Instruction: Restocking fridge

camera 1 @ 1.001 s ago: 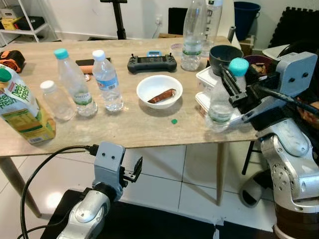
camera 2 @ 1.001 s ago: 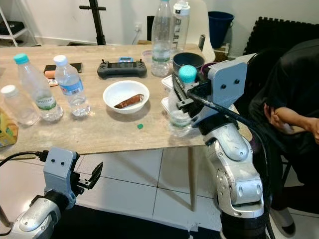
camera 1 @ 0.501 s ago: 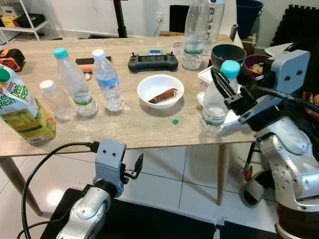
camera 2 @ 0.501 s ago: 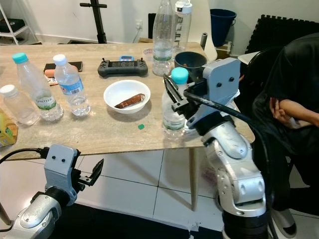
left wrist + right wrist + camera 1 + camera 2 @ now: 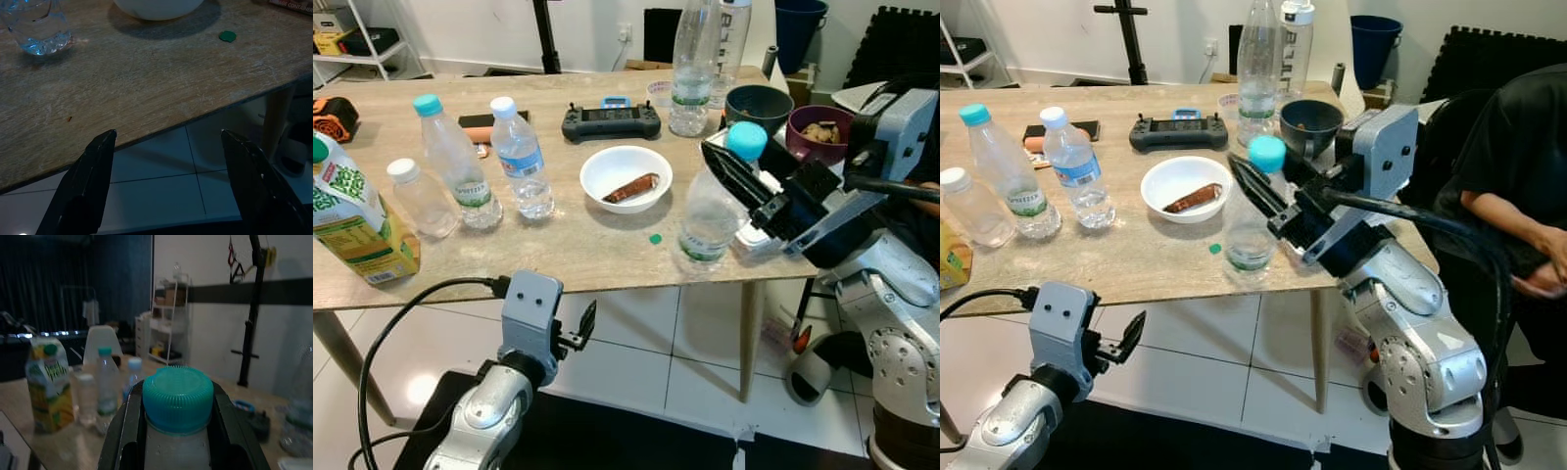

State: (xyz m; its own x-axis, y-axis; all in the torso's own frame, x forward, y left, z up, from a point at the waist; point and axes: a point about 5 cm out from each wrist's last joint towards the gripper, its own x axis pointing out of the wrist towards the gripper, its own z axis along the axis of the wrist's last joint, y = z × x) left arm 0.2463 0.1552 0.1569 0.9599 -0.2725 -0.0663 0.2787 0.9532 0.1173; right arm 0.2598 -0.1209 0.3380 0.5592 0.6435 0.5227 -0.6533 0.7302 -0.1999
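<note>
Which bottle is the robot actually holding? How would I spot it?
Look at the wooden table, near its front edge on the robot's right. The clear bottle with a teal cap is clamped at the neck by the right end effector, unlike the bottles standing free across the table.

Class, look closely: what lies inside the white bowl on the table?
Inside the white bowl lies one brown, sausage-like piece of food. The bowl's bottom beneath it is hidden.
</note>
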